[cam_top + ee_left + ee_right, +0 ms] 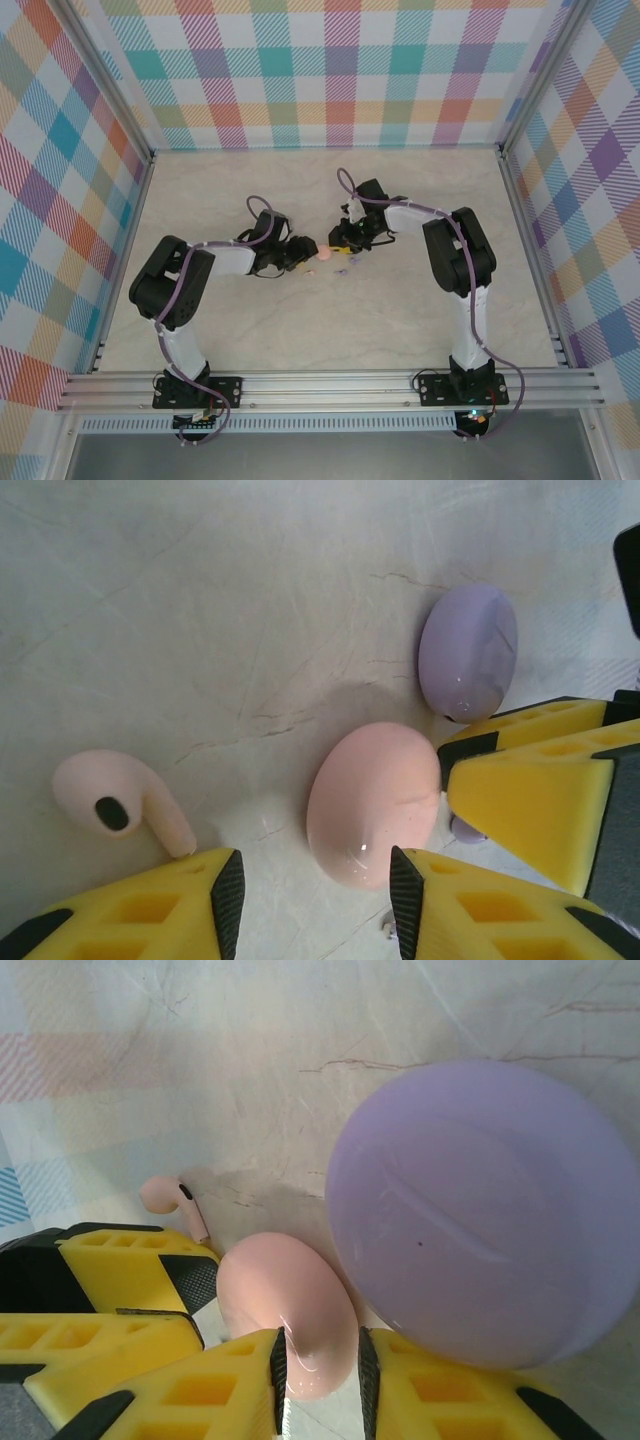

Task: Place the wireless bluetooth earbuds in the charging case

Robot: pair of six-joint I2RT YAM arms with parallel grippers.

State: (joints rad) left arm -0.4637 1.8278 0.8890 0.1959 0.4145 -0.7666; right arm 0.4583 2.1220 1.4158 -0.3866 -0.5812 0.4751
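Note:
A closed pale pink charging case point(375, 805) lies on the table between my two grippers. My right gripper point(322, 1385) pinches its rim, with both pads against the pink shell point(290, 1300). My left gripper point(310, 900) stands open around the case's near end. Its right pad is at the shell and its left pad is well clear. A closed lilac case point(480, 1210) lies close to the pink one. One pale pink earbud point(120, 802) lies loose beside my left finger. A lilac earbud point(465, 828) peeks out under the right gripper's yellow finger point(530, 790).
The grippers point(303, 252) point(343, 243) meet at the middle of the marble table point(250, 190), with small lilac bits point(347, 268) just in front of them. Checked walls point(330, 70) close the back and both sides. An aluminium rail point(330, 385) runs along the near edge.

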